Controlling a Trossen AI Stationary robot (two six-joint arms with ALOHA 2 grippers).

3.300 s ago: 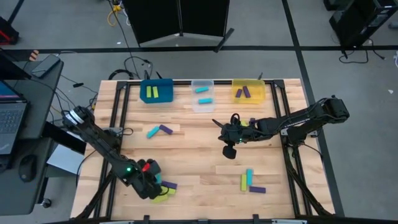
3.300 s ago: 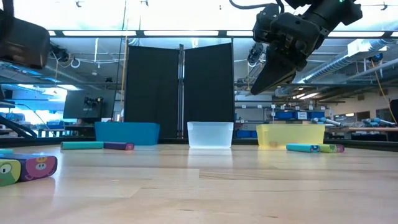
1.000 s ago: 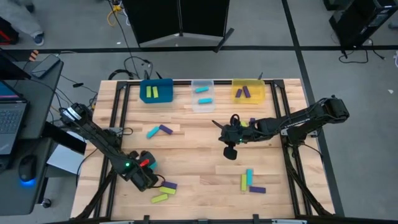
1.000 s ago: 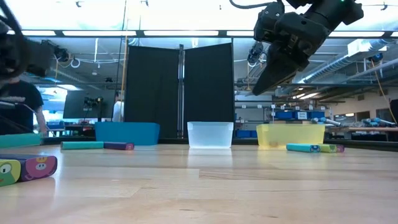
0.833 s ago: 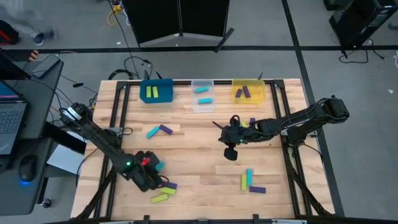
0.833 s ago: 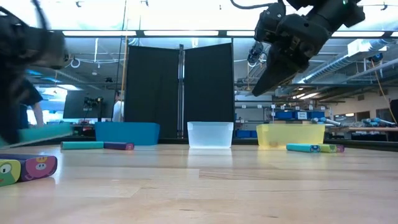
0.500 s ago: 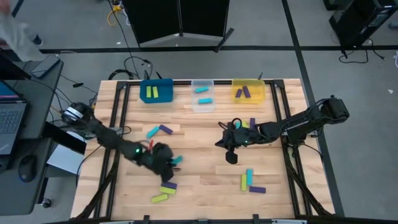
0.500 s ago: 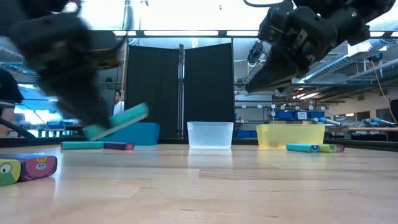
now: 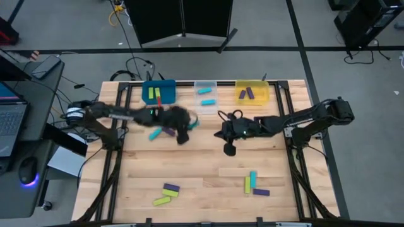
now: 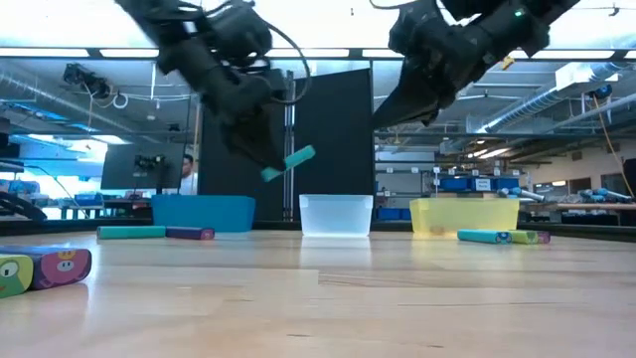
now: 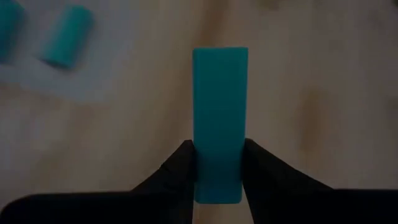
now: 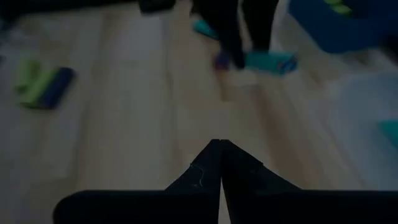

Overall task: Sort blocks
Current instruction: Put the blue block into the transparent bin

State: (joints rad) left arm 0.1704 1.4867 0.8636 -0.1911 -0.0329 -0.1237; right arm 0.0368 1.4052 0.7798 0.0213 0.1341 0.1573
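My left gripper point(image 9: 187, 125) is in the air just short of the clear bin point(image 9: 205, 104), shut on a cyan block point(image 11: 219, 106), which also shows in the low view as the cyan block point(image 10: 288, 162). My right gripper point(image 9: 226, 140) hovers shut over the table's middle right, holding nothing. Other blocks lie flat on the table: a cyan and purple pair point(image 9: 161, 132), two lime blocks and a purple one point(image 9: 166, 194) near the near edge, and a lime, cyan and purple group point(image 9: 254, 183). Two cyan blocks point(image 9: 206, 96) lie in the clear bin. My left gripper pinches the cyan block's near end point(image 11: 217, 180) between its two fingers point(image 11: 184, 163), which lie on the block's two long sides. The block sticks out forward past the fingertips. It is lifted clear of the table and tilts with its free end point(image 10: 305, 154) upward.
Three bins stand along the far edge: blue point(image 9: 165, 84) with lime blocks, clear in the middle, yellow point(image 9: 252, 84) with purple blocks. Open wood lies between the two grippers and the near block groups. A person stands far behind the table point(image 10: 188, 169).
My left gripper, still shut on the cyan block, has swept quickly from the table's near left corner up and toward the far edge and the right, and is still moving just before the clear bin. My right gripper has drifted slightly toward the left and far edge, staying shut.
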